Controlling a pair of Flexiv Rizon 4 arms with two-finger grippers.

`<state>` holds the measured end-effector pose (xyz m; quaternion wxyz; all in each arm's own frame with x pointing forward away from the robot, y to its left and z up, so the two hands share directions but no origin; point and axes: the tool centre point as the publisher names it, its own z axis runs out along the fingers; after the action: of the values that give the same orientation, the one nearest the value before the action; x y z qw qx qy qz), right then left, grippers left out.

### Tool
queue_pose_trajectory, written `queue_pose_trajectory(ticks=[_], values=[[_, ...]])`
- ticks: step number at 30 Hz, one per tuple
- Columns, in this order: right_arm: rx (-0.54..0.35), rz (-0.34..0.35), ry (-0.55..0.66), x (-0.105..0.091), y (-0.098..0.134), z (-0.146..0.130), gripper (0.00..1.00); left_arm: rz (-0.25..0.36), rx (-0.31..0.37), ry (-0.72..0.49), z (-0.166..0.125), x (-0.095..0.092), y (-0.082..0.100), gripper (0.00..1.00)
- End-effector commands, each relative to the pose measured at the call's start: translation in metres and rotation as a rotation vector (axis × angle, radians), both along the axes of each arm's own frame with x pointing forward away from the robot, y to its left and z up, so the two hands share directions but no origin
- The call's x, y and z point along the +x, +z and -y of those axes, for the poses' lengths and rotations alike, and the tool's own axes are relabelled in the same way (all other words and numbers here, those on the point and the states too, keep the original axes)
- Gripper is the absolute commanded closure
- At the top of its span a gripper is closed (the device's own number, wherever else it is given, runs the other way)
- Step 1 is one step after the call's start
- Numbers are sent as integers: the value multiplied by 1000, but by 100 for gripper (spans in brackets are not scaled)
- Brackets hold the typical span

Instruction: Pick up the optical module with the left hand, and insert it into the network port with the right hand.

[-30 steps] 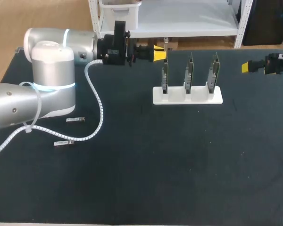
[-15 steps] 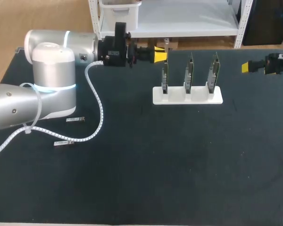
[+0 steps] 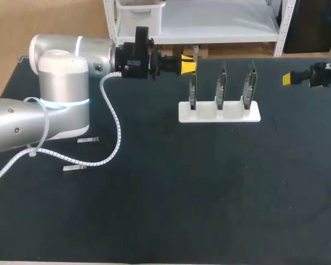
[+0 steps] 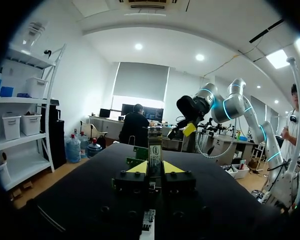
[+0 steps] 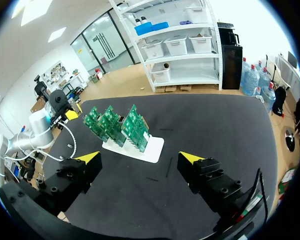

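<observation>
In the left wrist view my left gripper [image 4: 155,169] is shut on a silver optical module [image 4: 155,147], which stands upright between the yellow tips. In the head view that gripper [image 3: 188,64] hangs level at the back of the table, just left of the leftmost of three green circuit boards [image 3: 192,88]. The boards stand in a white stand [image 3: 219,112]. Their ports are too small to make out. My right gripper [image 3: 287,79] is at the far right edge, open and holding nothing. In its own view the right gripper [image 5: 140,159] looks across at the boards [image 5: 117,125].
Two spare modules [image 3: 87,141] [image 3: 74,167] lie on the black mat [image 3: 209,193] under my left arm. A white cable sleeve [image 3: 115,130] loops down from the left wrist.
My left gripper has edged slightly right towards the leftmost board with the module in it. The right arm has not moved.
</observation>
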<state>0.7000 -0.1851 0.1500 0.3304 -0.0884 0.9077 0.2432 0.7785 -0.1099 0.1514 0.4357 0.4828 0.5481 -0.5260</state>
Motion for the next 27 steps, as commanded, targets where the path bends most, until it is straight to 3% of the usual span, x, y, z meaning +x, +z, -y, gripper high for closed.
queue_pose_trajectory(ticks=[1,9,12,15,18,24,27], values=[[0,0,0,0,0,0,0,2,2,9,-4,-3,1,100],[-16,31,23,12,9,8,0,2,2,9,-4,-3,1,100],[-13,75,108,24,24,11,0,2,2,9,-4,-3,1,100],[74,132,333,34,39,5,0,2,2,9,-4,-3,1,100],[71,171,567,39,53,-9,0,2,2,9,-4,-3,1,100],[45,188,863,56,59,-41,0,2,2,9,-4,-3,1,100],[97,183,1049,62,59,-58,0,2,2,9,-4,-3,1,100]])
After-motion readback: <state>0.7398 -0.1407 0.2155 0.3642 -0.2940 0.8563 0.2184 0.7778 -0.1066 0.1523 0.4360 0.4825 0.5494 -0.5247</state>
